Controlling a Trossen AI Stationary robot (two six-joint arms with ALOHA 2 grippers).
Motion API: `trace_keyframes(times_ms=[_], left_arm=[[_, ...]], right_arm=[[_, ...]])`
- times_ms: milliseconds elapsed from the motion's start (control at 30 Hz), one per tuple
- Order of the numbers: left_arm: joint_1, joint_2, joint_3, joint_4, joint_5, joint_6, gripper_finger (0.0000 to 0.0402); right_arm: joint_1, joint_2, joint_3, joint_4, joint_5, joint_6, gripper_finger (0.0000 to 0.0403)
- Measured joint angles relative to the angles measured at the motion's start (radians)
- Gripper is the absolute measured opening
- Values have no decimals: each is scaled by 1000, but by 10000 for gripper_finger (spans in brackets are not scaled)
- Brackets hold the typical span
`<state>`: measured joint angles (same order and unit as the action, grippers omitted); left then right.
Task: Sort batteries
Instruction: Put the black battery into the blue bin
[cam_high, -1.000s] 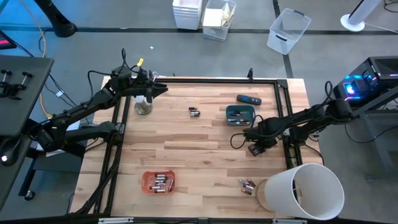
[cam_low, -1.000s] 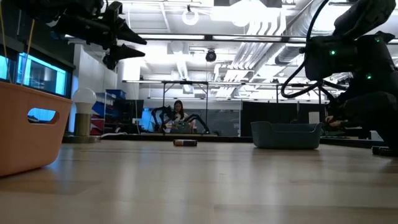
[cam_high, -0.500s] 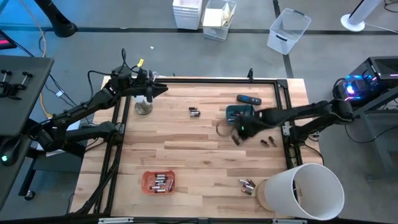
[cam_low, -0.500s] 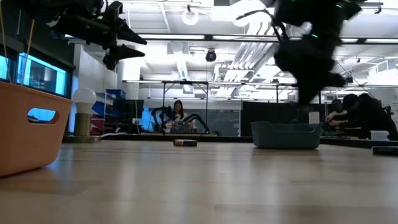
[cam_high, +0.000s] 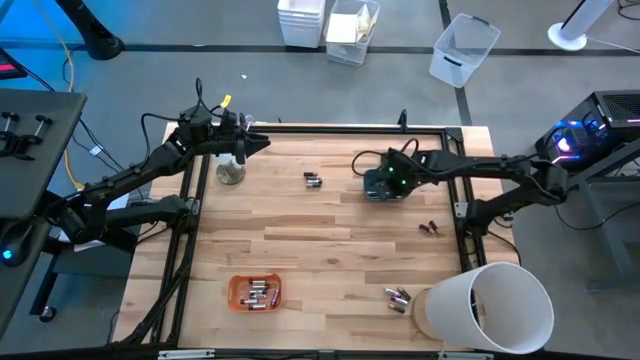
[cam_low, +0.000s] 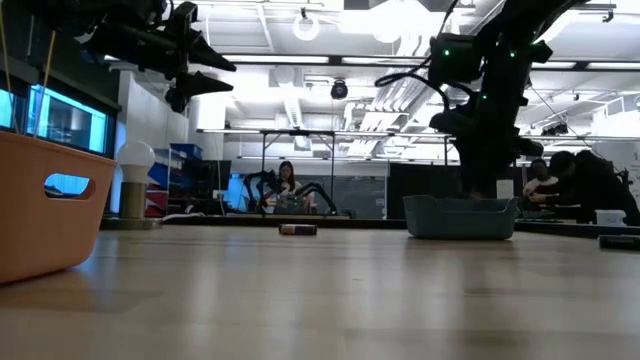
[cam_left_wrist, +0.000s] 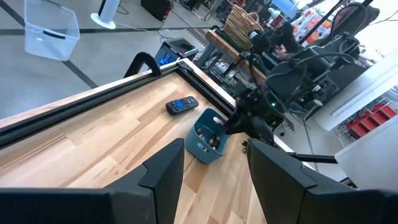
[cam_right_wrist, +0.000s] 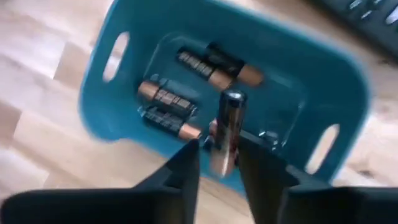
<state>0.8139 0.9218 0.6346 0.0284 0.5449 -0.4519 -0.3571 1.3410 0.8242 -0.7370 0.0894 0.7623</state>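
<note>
Teal bin (cam_right_wrist: 323, 93), copper-banded dark batteries (cam_right_wrist: 174, 102), orange tray (cam_high: 240, 290), pale wood table (cam_high: 300, 240).

Tabletop (cam_high: 320, 250) layout, seen from above: teal bin (cam_high: 385, 186) at far right holding batteries (cam_right_wrist: 186, 93), remote (cam_high: 400, 160) just behind it. Three loose cells (cam_high: 313, 180) left of the bin. Orange tray (cam_high: 255, 292) near left; white bucket (cam_high: 485, 310) near right corner.
</note>
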Motion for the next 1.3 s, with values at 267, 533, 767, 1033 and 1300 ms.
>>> trace_keyframes(times_ms=[267, 533, 767, 1033, 1300], left_arm=[[0, 0, 0, 0, 0, 11, 170], [0, 0, 0, 0, -2, 11, 170], [0, 0, 0, 2, -5, 10, 170], [0, 0, 0, 0, -6, 25, 170], [0, 1, 0, 0, -11, 43, 170]], right_arm=[[-12, 0, 9, 19, -10, -12, 186], [30, 77, 35, 599, -180, 18, 191], [36, 451, 367, 538, -248, -273, 192], [42, 785, 775, 234, -249, -668, 193], [50, 863, 832, 225, -210, -876, 193]])
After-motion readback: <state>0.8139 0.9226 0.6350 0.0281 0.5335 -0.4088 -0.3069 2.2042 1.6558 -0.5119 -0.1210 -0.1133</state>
